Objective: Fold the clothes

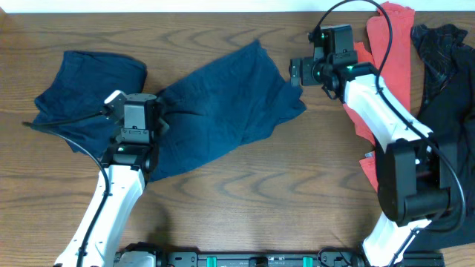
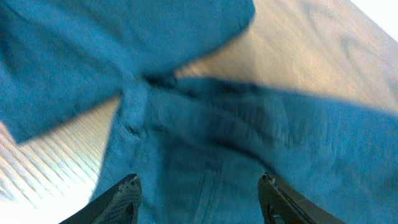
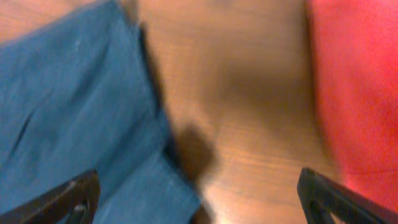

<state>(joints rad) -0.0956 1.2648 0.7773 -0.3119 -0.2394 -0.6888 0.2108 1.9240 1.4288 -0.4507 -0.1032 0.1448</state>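
Left gripper [image 2: 198, 190] over crumpled navy garment [image 2: 261, 137]

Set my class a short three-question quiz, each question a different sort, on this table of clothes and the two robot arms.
1. True or false: the left gripper is shut on the large dark navy-blue cotton garment.
2. What shows between that garment and the red fabric shirt, below the open right gripper? A wooden table; B white towel; C metal tray.
3. Fill in: the crumpled black garment lies on the robot's ___ side.
Key: 1 false; 2 A; 3 right.
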